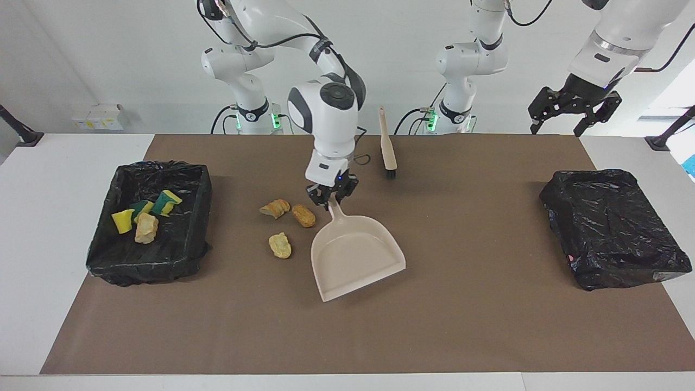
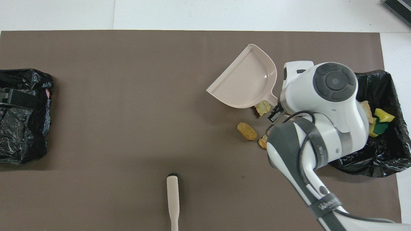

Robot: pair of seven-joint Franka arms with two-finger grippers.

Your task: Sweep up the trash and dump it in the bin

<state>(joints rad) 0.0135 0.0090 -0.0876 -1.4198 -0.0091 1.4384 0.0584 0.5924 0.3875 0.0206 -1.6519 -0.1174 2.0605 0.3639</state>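
The beige dustpan (image 1: 358,255) is held up above the brown mat mid-table, and it also shows in the overhead view (image 2: 247,80). My right gripper (image 1: 330,196) is shut on the end of its handle. Three bread-like trash lumps (image 1: 275,208) (image 1: 304,215) (image 1: 280,245) lie on the mat beside the dustpan, toward the right arm's end. In the overhead view one lump shows fully and one is partly hidden by the dustpan; the third is partly hidden by the arm. The black-lined bin (image 1: 201,217) at the right arm's end holds yellow-green sponge pieces (image 1: 166,203) and a tan lump (image 1: 146,227). My left gripper (image 1: 575,108) is open and raised.
The beige brush (image 1: 387,144) lies on the mat nearer to the robots than the dustpan; it also shows in the overhead view (image 2: 172,199). A second black-lined bin (image 1: 613,228) stands at the left arm's end, under the waiting left gripper.
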